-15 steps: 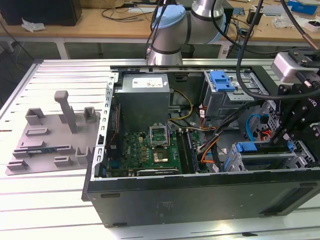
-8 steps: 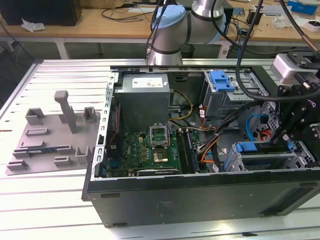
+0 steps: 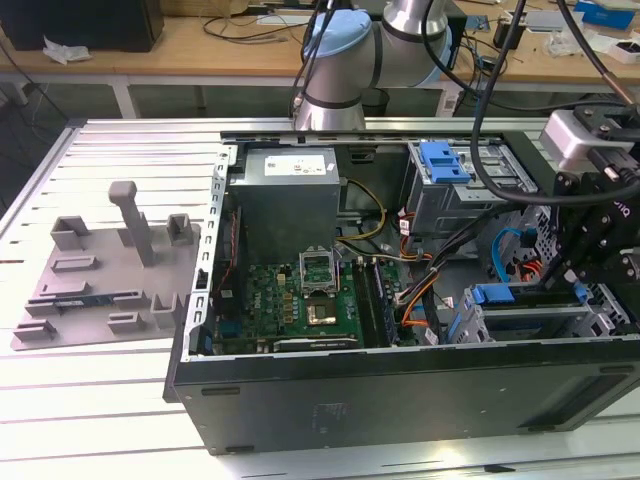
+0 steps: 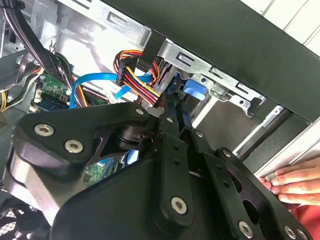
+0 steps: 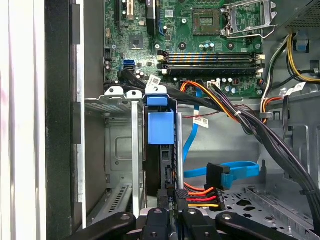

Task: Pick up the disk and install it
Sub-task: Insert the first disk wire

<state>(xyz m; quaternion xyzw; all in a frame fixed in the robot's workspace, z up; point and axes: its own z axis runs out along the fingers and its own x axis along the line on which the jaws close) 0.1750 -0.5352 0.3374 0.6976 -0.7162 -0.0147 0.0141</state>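
Me: my gripper (image 3: 575, 285) hangs at the exterior view's right, reaching down into the open computer case (image 3: 400, 395).
Fingers: in both wrist views my two fingers (image 5: 182, 205) are drawn close together with only a thin gap, tips at the near end of the disk (image 5: 160, 150). Whether they pinch any part of it I cannot tell.
Disk: it stands on edge in a slot of the grey drive cage (image 5: 120, 150), its blue carrier tab at the far end from me. In the exterior view that blue tab (image 3: 492, 294) sits in the lower right of the frame, just to the left of my gripper.
Cables: a bundle of black, orange and yellow wires (image 5: 240, 117) crosses just beyond the disk, and a blue flat cable (image 5: 235, 172) lies beside it.
Motherboard: the green board (image 3: 290, 295) fills the centre of the case in the exterior view, with the grey power-supply box (image 3: 290, 200) above it.
Hand: a person's hand (image 4: 295, 182) rests on the outer edge of the case in the second wrist view.
Table: a grey fixture plate (image 3: 110, 270) lies at the exterior view's left, well apart from the case.
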